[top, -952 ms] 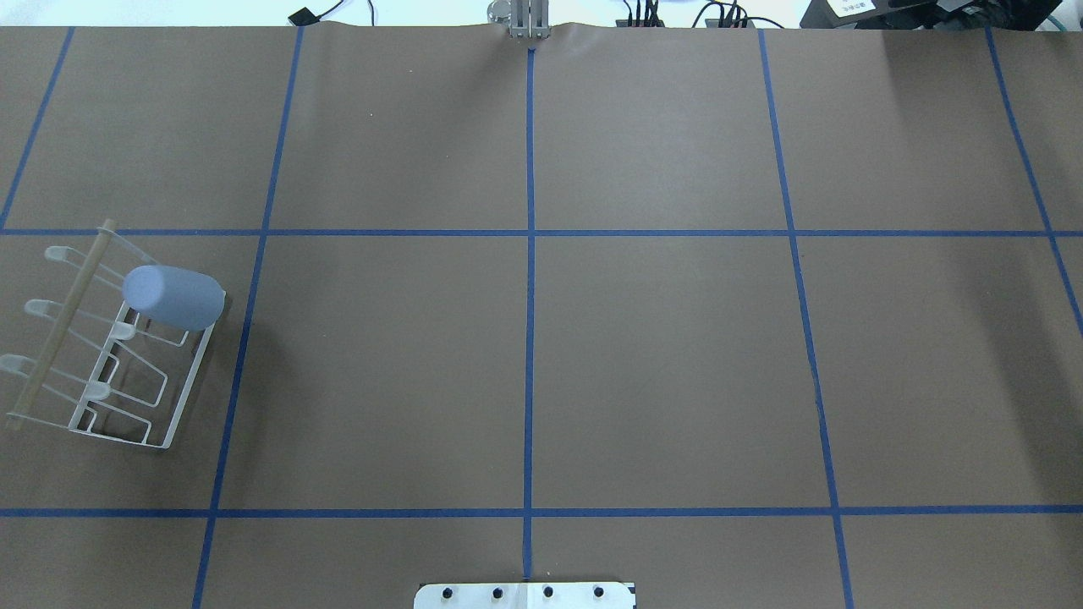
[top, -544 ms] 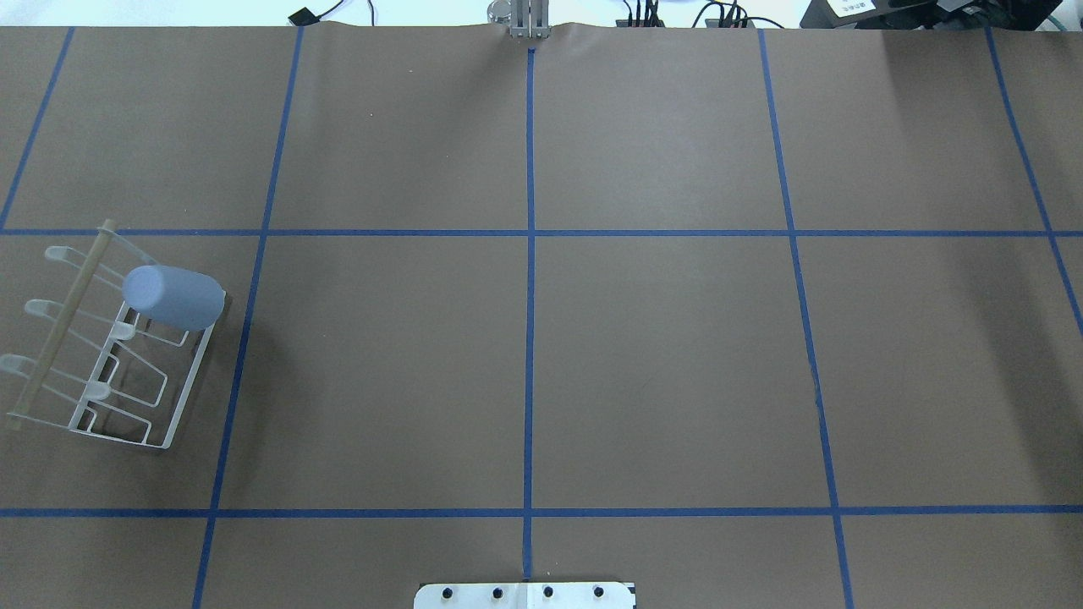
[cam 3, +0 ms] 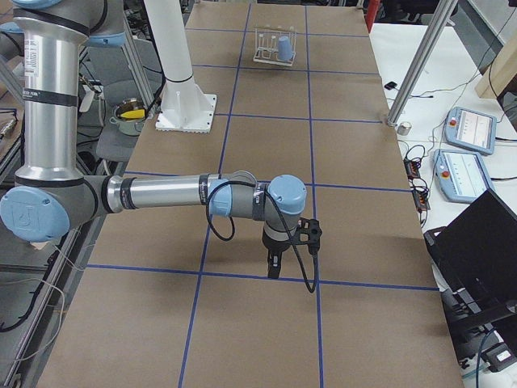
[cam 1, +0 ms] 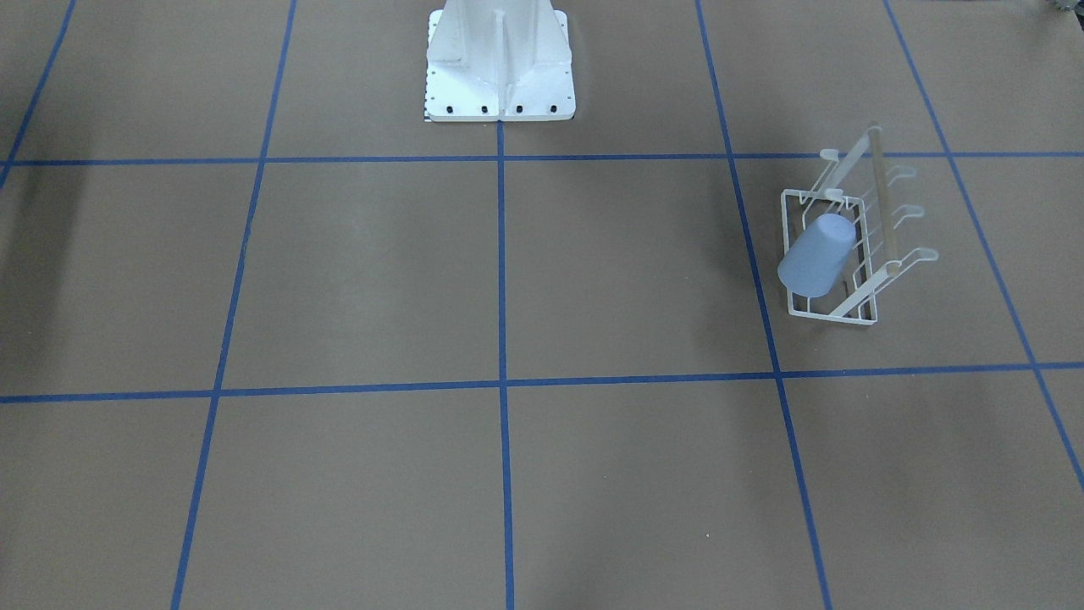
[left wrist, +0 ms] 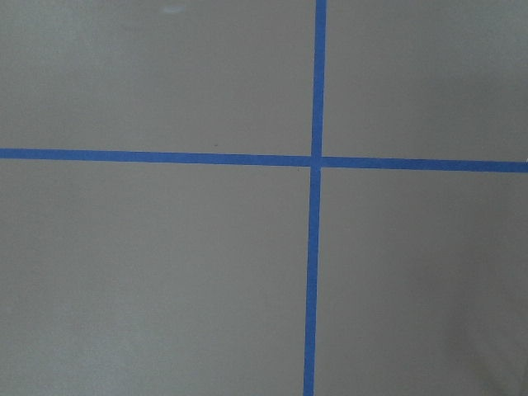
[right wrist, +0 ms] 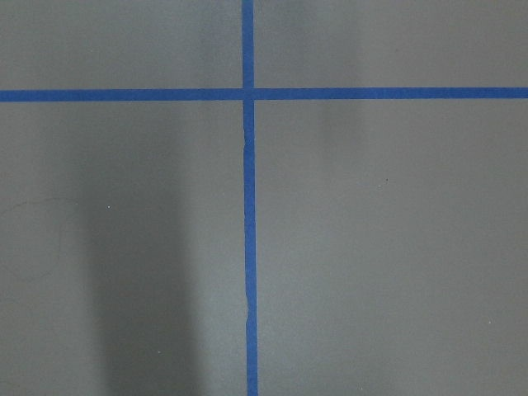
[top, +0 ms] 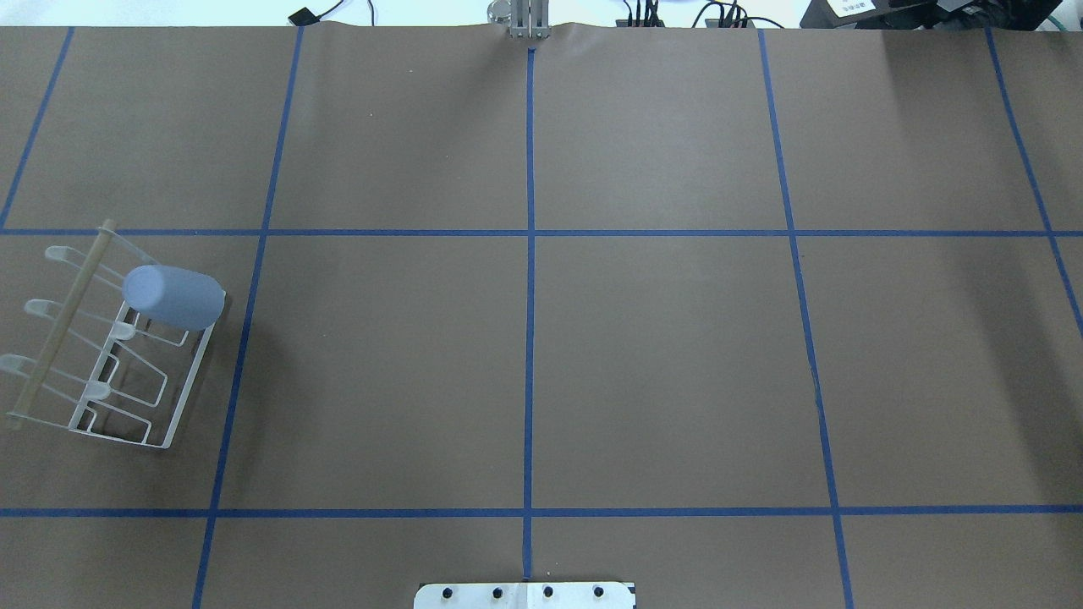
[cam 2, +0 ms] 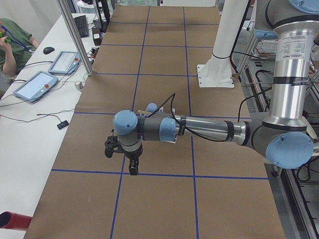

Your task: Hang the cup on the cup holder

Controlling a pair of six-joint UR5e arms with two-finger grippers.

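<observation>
Nothing has shifted over the last second: the cup (top: 173,298) sits mouth-down and tilted over a slanted prong at the far end of the cup holder (top: 190,387), its closed end leaning toward the wooden rod (top: 61,324). The cup holder stands near the left edge of the brown, blue-taped table (top: 660,364). Neither arm touches it. Both the left gripper (cam 2: 132,168) and the right gripper (cam 3: 275,267) are fully open.

The left arm (cam 2: 204,131) stretches across the table (cam 2: 164,50), its end effector (cam 2: 132,170) pointing down above a blue tape line (cam 2: 164,175).
</observation>
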